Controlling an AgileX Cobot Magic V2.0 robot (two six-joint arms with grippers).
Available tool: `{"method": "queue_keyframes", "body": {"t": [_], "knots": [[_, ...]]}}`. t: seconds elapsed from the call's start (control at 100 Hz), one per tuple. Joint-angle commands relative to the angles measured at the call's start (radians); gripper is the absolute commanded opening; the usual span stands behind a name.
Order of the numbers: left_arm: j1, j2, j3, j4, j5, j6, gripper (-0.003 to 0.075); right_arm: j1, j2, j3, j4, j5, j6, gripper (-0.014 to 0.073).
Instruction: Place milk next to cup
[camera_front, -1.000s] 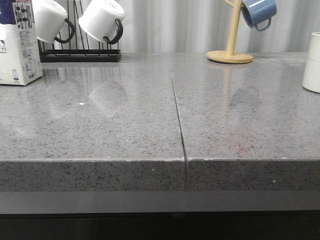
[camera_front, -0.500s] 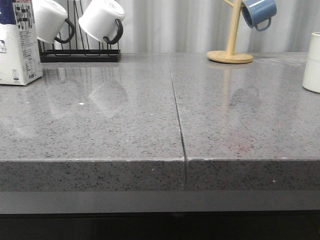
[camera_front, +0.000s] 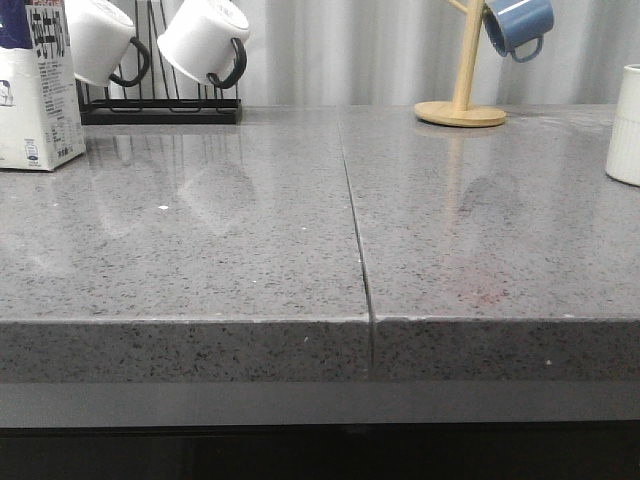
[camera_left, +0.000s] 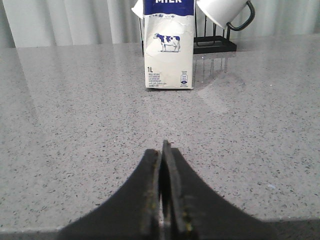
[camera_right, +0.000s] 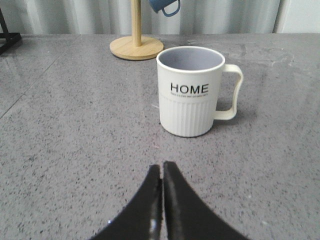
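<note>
The milk carton (camera_front: 35, 85), white with a dark blue top and a cow picture, stands upright at the far left of the grey counter; it also shows in the left wrist view (camera_left: 169, 47), straight ahead of my left gripper (camera_left: 162, 150), which is shut, empty and well short of it. The cream ribbed "HOME" cup (camera_right: 192, 90) stands upright ahead of my right gripper (camera_right: 162, 167), which is shut and empty. In the front view only the cup's edge (camera_front: 626, 125) shows at the far right. Neither gripper shows in the front view.
A black rack (camera_front: 160, 108) holds two white mugs (camera_front: 205, 40) with black handles behind the carton. A wooden mug tree (camera_front: 461, 100) with a blue mug (camera_front: 517, 25) stands at the back right. A seam (camera_front: 355, 230) runs down the counter's middle.
</note>
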Motion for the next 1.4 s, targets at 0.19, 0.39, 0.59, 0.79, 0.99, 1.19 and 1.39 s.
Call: {"method": "queue_keyframes", "body": {"t": [0.19,0.39,0.59,0.79,0.99,1.19,1.39], "knots": [[0.003,-0.03,0.046,-0.008,-0.075,0.001,-0.002,-0.006,0.207,-0.038,0.0,-0.278,-0.002,0.0333],[0.003,-0.03,0.046,-0.008,-0.075,0.001,-0.002,-0.063,0.358,-0.045,0.0,-0.486,-0.003,0.0331],[0.003,-0.03,0.046,-0.008,-0.075,0.001,-0.002,-0.183,0.503,-0.045,0.0,-0.636,-0.003,0.0331],[0.003,-0.03,0.046,-0.008,-0.075,0.001,-0.002,-0.271,0.631,-0.046,0.0,-0.779,-0.003,0.0331],[0.003,-0.03,0.046,-0.008,-0.075,0.001,-0.002,-0.285,0.766,-0.111,0.0,-0.826,-0.002,0.0331],[0.003,-0.03,0.046,-0.008,-0.075,0.001,-0.002,-0.285,0.867,-0.193,0.0,-0.84,-0.002,0.0331],[0.003,-0.03,0.046,-0.008,-0.075,0.001,-0.002,-0.271,0.938,-0.25,0.0,-0.844,0.013,0.0331]]}}
